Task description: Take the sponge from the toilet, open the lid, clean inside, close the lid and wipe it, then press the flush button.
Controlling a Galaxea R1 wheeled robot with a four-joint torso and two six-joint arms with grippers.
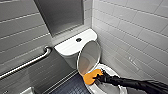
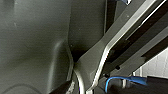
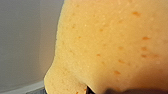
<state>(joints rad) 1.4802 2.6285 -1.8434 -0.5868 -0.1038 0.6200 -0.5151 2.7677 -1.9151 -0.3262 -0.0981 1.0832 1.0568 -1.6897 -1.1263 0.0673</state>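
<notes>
Now my right gripper [image 1: 97,78] clamped on sponge [image 1: 90,77], lower centre of frame; seems soft, light, squashy; best grip at waist.

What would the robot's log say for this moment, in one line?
lid: open | right gripper: holding sponge | sponge: at toilet rim, below lid | flush button: untouched

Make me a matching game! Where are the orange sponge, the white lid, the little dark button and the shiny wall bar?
Things:
1. bright orange sponge
2. white oval toilet lid
3. small round dark flush button
4. shiny metal grab bar

Places:
A. centre of the white tank top
B. on the grey tiled wall
C. standing up, open
D. held by the right gripper at the white bowl

Pairs: 1-D, 2-C, 3-A, 4-B
</notes>
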